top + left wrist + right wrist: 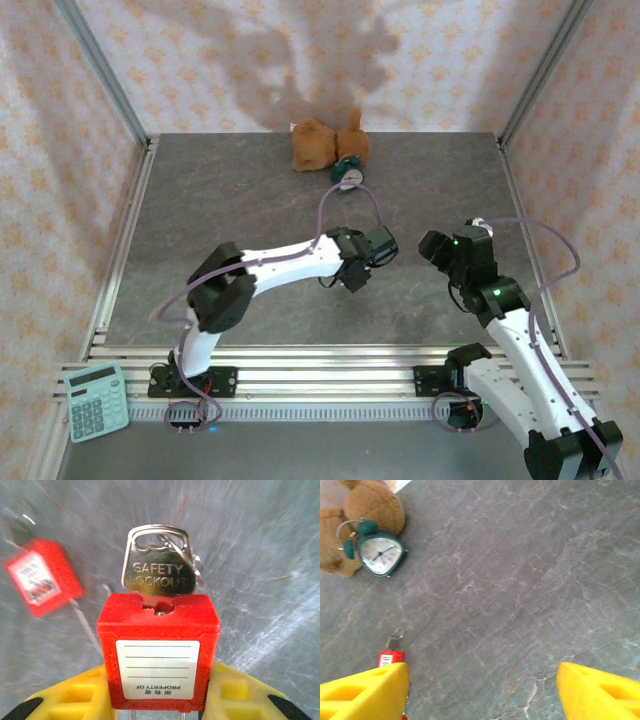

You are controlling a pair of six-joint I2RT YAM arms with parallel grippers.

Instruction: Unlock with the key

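Note:
My left gripper point(159, 692) is shut on a red padlock point(158, 645) with a white "PROPERTY OF" label, which stands upright between the yellow fingers point(70, 695). The key point(159, 567), a metal head stamped "SAFETY LOCKOUT" with a ring on it, sits in the keyhole at the padlock's far end. A second red padlock point(42, 577) lies blurred on the table to the left. From above, the left gripper point(352, 270) is at mid-table and the right gripper point(436, 246) is just to its right. My right gripper point(482, 690) is open over bare table; a red padlock point(391, 657) peeks past its left finger.
A brown teddy bear point(320, 145) and a small green alarm clock point(348, 172) sit at the back of the grey stone-patterned table point(230, 200). A calculator point(97, 400) lies off the front left corner. Patterned walls enclose the table on three sides.

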